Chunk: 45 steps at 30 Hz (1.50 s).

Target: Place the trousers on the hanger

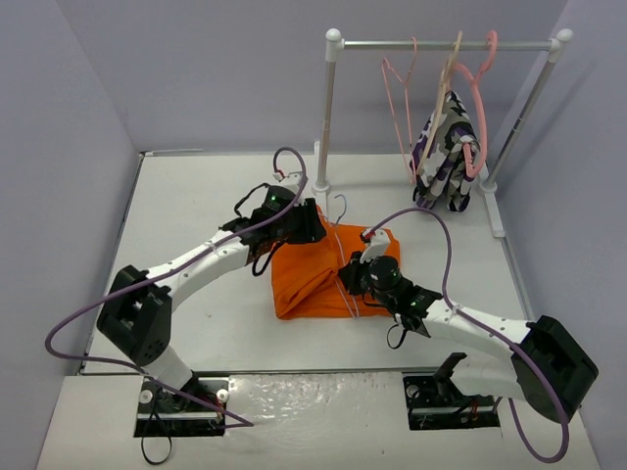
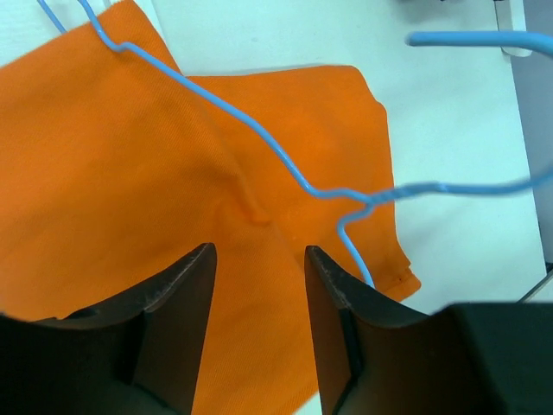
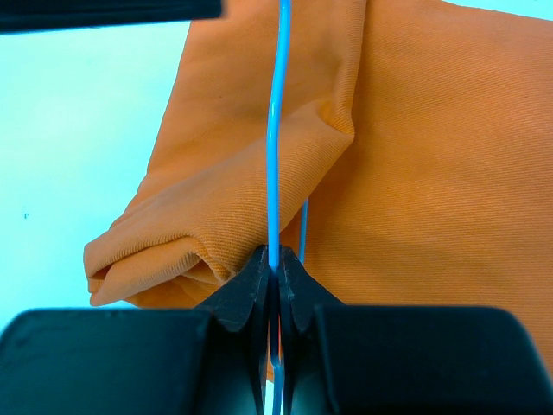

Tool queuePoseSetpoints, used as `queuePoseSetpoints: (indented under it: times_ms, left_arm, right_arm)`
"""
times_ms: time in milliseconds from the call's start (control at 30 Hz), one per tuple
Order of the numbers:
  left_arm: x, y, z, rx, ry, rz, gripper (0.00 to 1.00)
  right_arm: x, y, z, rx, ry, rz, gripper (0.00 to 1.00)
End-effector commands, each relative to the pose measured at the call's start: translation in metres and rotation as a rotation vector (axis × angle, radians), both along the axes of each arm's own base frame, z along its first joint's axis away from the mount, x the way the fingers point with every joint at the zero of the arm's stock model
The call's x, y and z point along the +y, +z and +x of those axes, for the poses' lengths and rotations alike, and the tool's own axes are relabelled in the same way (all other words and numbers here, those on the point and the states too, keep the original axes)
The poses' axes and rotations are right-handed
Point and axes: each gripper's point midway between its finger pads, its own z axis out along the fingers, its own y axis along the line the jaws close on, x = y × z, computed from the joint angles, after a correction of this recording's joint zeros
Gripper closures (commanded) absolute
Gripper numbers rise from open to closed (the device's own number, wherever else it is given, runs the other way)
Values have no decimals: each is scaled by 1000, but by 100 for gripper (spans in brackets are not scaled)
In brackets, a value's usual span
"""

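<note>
Treat the trousers (image 1: 309, 279), folded mid-way across the table (image 1: 196, 196) with the hanger (image 3: 276, 130) across them, as soft, limp and slide-prone: grasp a thick folded edge with your spread, empty left gripper (image 2: 259, 252) while your right gripper (image 3: 275, 259) pinches the hanger's wire.

pale lilac walls (image 1: 196, 69), white table (image 1: 196, 186), white clothes rail (image 1: 441, 44) back right

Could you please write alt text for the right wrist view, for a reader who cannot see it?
The right gripper is shut on the hanger, a thin blue wire running up the frame across the folded orange trousers on a pale table.
</note>
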Motion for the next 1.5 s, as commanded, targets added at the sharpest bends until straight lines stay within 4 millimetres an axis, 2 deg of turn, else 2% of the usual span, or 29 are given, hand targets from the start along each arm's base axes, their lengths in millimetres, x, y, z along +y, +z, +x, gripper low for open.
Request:
queuePoseSetpoints:
  times_ms: [0, 167, 300, 400, 567, 800, 967, 1033, 1133, 1267, 1400, 1467]
  left_arm:
    - [18, 30, -20, -88, -54, 27, 85]
    - [10, 11, -44, -49, -129, -9, 99]
    - [-2, 2, -52, -46, -173, -15, 99]
    - [-19, 0, -58, -52, -213, -50, 99]
    - [-40, -8, -60, -42, -247, -88, 99]
    - [-62, -7, -54, -76, -247, -125, 99]
    - [-66, -17, -49, -67, -195, -168, 100]
    - [-63, -17, -49, -67, -178, -176, 100]
    - [-55, -6, -50, -95, -153, -182, 100]
    - [-25, 13, -52, -145, -89, -120, 100]
    - [7, 14, -56, -149, -33, -59, 98]
    - [22, 15, -59, -155, -10, -48, 92]
  right_arm:
    - [8, 30, 10, -82, 19, 48, 100]
    - [10, 34, 10, -86, 29, 46, 100]
    - [10, 38, 10, -91, 30, 42, 100]
    - [9, 40, 11, -93, 27, 37, 100]
    - [8, 47, 11, -96, 27, 34, 100]
    - [8, 67, 13, -120, 19, 48, 100]
    - [15, 59, 11, -88, 23, 88, 100]
    - [20, 56, 7, -80, 33, 101, 100]
    - [23, 52, 6, -72, 34, 114, 100]
    - [24, 45, 5, -62, 24, 125, 100]
    - [27, 36, 4, -52, 35, 119, 100]
    - [32, 33, 3, -46, 52, 122, 100]
